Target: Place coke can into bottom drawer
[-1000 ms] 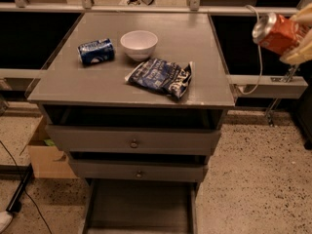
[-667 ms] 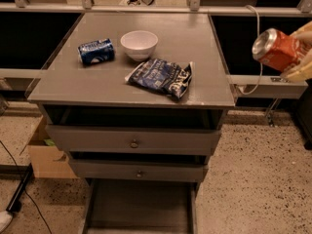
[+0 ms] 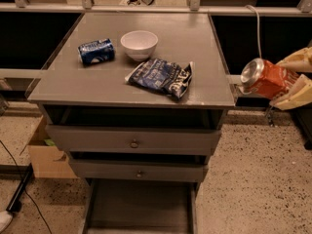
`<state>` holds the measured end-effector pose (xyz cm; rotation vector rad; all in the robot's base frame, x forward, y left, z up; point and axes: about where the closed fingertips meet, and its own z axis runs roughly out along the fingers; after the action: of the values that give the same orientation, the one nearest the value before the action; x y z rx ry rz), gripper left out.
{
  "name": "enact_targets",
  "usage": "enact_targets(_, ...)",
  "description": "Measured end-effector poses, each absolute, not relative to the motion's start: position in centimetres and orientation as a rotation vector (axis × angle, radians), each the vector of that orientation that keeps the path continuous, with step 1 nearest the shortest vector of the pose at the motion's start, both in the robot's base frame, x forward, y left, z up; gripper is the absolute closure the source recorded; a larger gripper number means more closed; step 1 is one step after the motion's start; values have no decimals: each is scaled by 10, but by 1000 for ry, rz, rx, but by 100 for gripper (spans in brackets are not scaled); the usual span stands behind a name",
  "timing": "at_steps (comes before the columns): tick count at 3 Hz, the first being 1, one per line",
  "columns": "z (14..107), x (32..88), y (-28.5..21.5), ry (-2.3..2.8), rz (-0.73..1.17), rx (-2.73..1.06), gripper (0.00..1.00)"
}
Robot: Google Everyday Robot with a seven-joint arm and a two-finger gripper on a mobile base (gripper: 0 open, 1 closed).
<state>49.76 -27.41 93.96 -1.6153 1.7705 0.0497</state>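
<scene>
1. The gripper (image 3: 282, 82) sits at the right edge of the frame, off to the right of the cabinet and level with its top. Its two cream fingers (image 3: 298, 61) are clamped on the coke can (image 3: 265, 78), one above it and one below.
2. The coke can is held in the air, lying nearly sideways. Its silver end points left toward the cabinet, and it touches neither the surface (image 3: 195, 43) nor the floor.
3. The bottom drawer (image 3: 141, 206) is at the lower centre of the frame, pulled out. Its flat grey floor is in view, and it lies well below and to the left of the can.
4. Above it, the two knobbed drawers (image 3: 134, 140) each stand slightly out from the cabinet front.
5. On the surface a dark blue snack bag (image 3: 161, 77) lies near the front. A white bowl (image 3: 139, 44) stands just behind it, and a dark blue can (image 3: 96, 51) lies on its side to the left of the bowl.
6. A cardboard box (image 3: 46, 155) stands on the speckled floor at the lower left, beside the cabinet.
</scene>
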Motion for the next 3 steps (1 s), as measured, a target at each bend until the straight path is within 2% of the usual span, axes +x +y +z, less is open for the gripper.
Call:
enact_targets(1, 941, 499, -269, 1759, 41, -1625, 100)
enact_targets(3, 919, 464, -224, 1688, 76, -1682, 100)
